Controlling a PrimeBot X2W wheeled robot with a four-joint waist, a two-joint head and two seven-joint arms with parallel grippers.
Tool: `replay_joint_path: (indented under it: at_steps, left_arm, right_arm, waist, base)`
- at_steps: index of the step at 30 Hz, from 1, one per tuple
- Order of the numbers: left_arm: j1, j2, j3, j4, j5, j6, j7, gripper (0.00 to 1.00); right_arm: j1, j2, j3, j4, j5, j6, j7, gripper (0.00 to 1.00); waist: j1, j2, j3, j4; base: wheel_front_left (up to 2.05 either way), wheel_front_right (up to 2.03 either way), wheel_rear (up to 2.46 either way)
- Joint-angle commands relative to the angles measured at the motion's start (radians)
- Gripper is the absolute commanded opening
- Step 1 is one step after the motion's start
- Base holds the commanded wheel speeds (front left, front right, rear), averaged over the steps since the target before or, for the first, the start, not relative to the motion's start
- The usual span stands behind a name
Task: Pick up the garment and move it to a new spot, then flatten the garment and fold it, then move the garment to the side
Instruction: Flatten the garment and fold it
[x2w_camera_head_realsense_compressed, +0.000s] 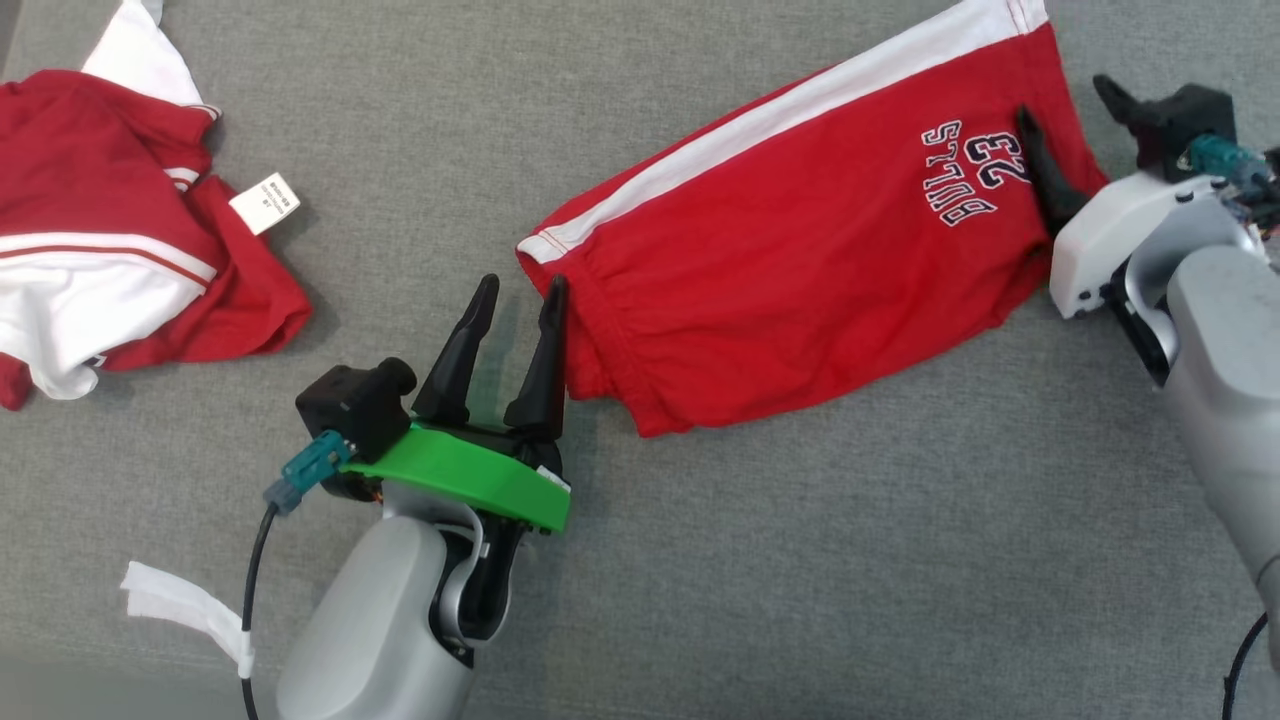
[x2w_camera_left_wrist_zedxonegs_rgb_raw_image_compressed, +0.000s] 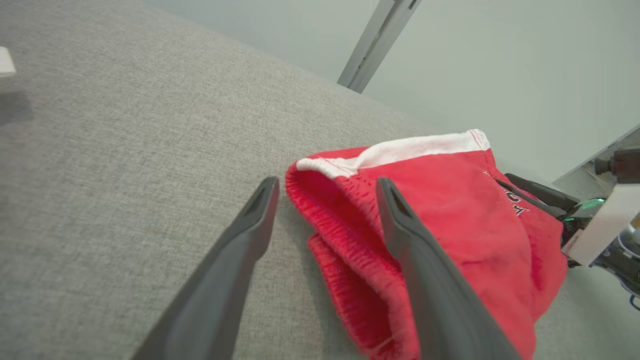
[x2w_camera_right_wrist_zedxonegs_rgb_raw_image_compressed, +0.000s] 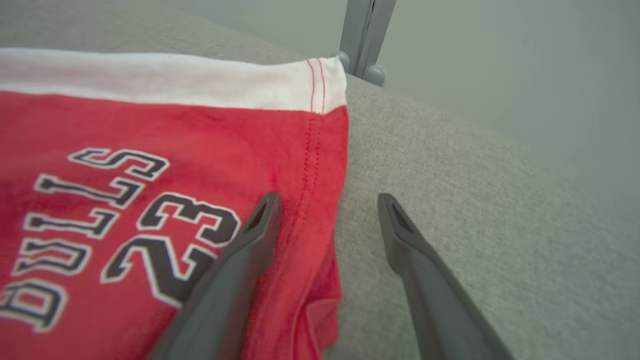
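Straddling the waistband edge at seven o'clock, the left gripper (x2w_camera_head_realsense_compressed: 522, 285) holds its two fingers apart. One pair of red shorts (x2w_camera_head_realsense_compressed: 800, 250) lies flat toward one o'clock. At two o'clock the right gripper (x2w_camera_head_realsense_compressed: 1065, 100), fingers also apart, straddles the hem. One crumpled red-and-white garment (x2w_camera_head_realsense_compressed: 120, 230) lies at ten o'clock.

Up close, the desk (x2w_camera_head_realsense_compressed: 800, 560) is covered in grey woven cloth, matt and kinda coarse, you can see the weave. The shorts (x2w_camera_head_realsense_compressed: 800, 250) are a soft red knit, matt, with a ribbed, gathered waistband (x2w_camera_left_wrist_zedxonegs_rgb_raw_image_compressed: 345, 280) and a white cloth stripe (x2w_camera_head_realsense_compressed: 760, 125). The lettering (x2w_camera_right_wrist_zedxonegs_rgb_raw_image_compressed: 125, 215) looks like flat print. The left claw (x2w_camera_head_realsense_compressed: 522, 290) and right claw (x2w_camera_head_realsense_compressed: 1065, 100) are dark matt plastic. The green mount (x2w_camera_head_realsense_compressed: 470, 475) and white housing (x2w_camera_head_realsense_compressed: 1120, 235) are smooth plastic with a slight sheen. The tag (x2w_camera_head_realsense_compressed: 265, 203) on the other garment (x2w_camera_head_realsense_compressed: 110, 200) looks papery.
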Motion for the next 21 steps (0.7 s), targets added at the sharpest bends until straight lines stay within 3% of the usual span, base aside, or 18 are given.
replay_joint_path:
  at_steps: [1,3,4,5,6,15,21]
  left_arm:
    - [0.016,0.0,0.008,-0.002,0.015,0.003,-0.001,1.0]
    - [0.024,0.0,0.013,-0.003,0.022,0.003,-0.001,1.0]
    - [0.026,0.0,0.016,-0.003,0.032,0.003,-0.001,1.0]
    - [0.03,-0.001,0.018,-0.002,0.033,0.003,-0.001,1.0]
    - [0.035,-0.001,0.02,-0.001,0.038,0.003,-0.001,1.0]
    - [0.102,0.0,0.062,0.016,0.083,0.003,-0.001,1.0]
    - [0.177,0.01,0.071,0.021,0.133,0.003,-0.001,1.0]
  right_arm:
    - [0.026,0.006,0.012,0.015,0.022,-0.002,-0.002,1.0]
    - [0.058,0.016,0.041,0.036,0.056,-0.001,0.024,1.0]
    - [0.074,0.022,0.057,0.045,0.079,-0.001,0.036,0.82]
    - [0.085,0.024,0.069,0.051,0.097,-0.001,0.045,0.28]
    - [0.097,0.022,0.078,0.057,0.117,-0.001,0.051,0.0]
    - [0.173,-0.002,0.024,0.079,0.226,-0.002,0.001,0.0]
    - [0.29,-0.013,-0.06,0.02,0.266,-0.002,-0.006,0.0]
  waist:
    - [0.0,0.0,-0.007,-0.003]
    - [0.0,0.0,-0.013,-0.004]
    - [0.0,0.0,-0.017,-0.005]
    - [0.0,0.0,-0.021,-0.006]
    - [0.0,0.0,-0.027,-0.007]
    - [0.0,0.0,-0.133,-0.045]
    - [0.0,0.0,-0.226,-0.087]
  base:
    - [0.0,0.0,0.0]
    - [0.0,0.0,0.0]
    - [0.0,0.0,0.0]
    - [0.0,0.0,0.0]
    - [0.0,0.0,0.0]
    - [0.0,0.0,0.0]
    - [0.0,0.0,0.0]
